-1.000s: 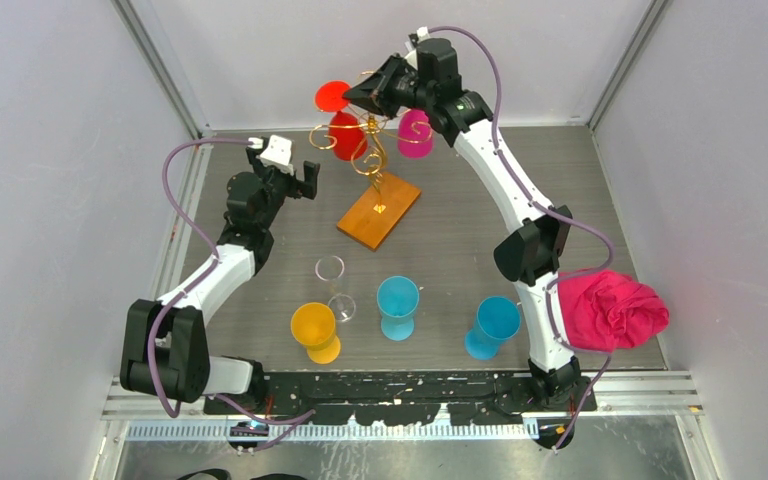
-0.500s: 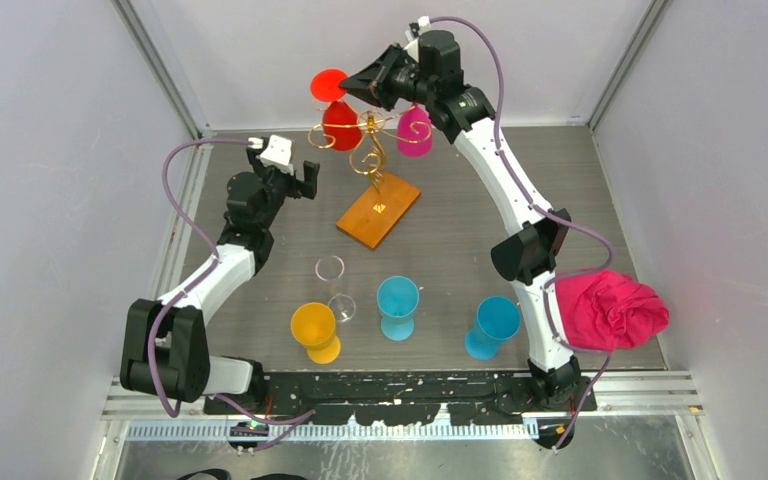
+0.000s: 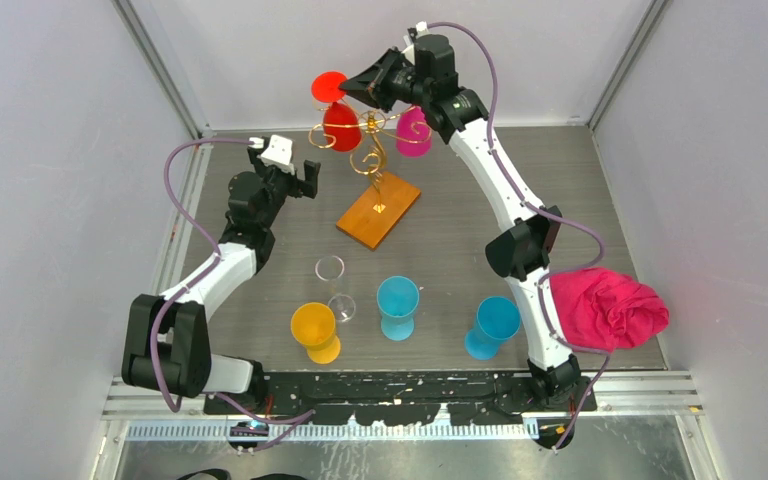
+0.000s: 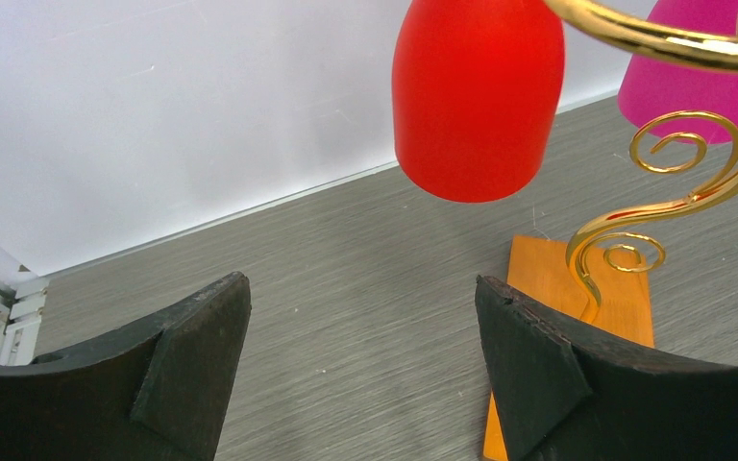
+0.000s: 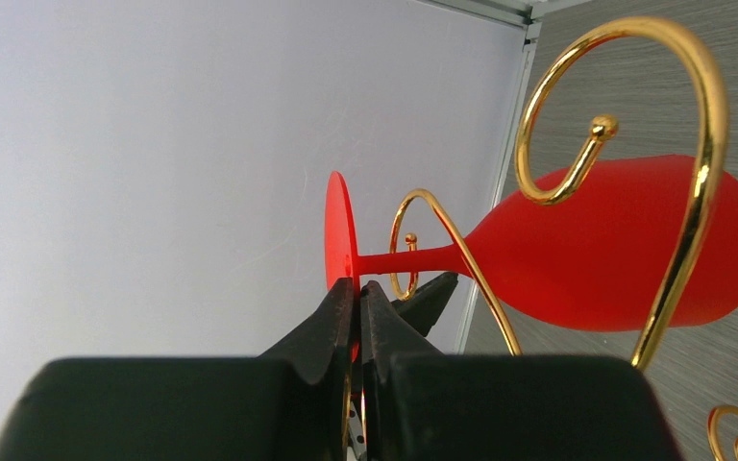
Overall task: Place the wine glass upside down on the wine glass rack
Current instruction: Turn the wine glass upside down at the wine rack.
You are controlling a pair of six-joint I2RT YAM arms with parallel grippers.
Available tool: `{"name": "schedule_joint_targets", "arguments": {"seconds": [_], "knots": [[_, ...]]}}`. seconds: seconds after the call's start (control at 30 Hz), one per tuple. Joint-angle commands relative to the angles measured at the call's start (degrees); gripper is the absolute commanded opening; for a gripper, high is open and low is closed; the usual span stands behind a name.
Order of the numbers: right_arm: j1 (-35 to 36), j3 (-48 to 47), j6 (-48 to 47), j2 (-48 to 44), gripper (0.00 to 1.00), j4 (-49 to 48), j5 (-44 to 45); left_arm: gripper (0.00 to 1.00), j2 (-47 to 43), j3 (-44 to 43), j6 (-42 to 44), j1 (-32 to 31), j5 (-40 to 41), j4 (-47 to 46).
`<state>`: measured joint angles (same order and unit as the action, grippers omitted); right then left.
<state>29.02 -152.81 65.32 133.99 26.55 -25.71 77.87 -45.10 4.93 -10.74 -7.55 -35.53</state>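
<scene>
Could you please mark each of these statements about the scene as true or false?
1. The red wine glass is bowl-down at the wine glass rack. True.
2. The left gripper holds the pink glass. False: it is open and empty, and the pink glass hangs on the rack.
3. The right gripper is shut on the red wine glass's foot. True.
4. The rack's base is blue. False: it is orange-brown wood.
5. The yellow glass hangs on the rack. False: it stands on the table near the arms' bases.
</scene>
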Motion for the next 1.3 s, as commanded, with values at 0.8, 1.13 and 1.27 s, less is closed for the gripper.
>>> {"name": "schedule_joint_targets", "arguments": {"seconds": [0.8,1.13,1.27], "knots": [[0.34,-6.53,2.27,3.15,0.01,-6.23,0.75,0.85,1.72,-2.36,-1.05,0.37,-0.61,-6.35],[1.09,-7.21,2.33,4.03,0.01,-5.98,0.8,0.85,1.94,-2.36,-1.86,0.37,-1.13,-6.97],[1.38,-7.36,2.28,4.41,0.01,-5.89,0.87,0.85,2.19,-2.19,-2.06,0.31,-1.22,-7.35]]}}
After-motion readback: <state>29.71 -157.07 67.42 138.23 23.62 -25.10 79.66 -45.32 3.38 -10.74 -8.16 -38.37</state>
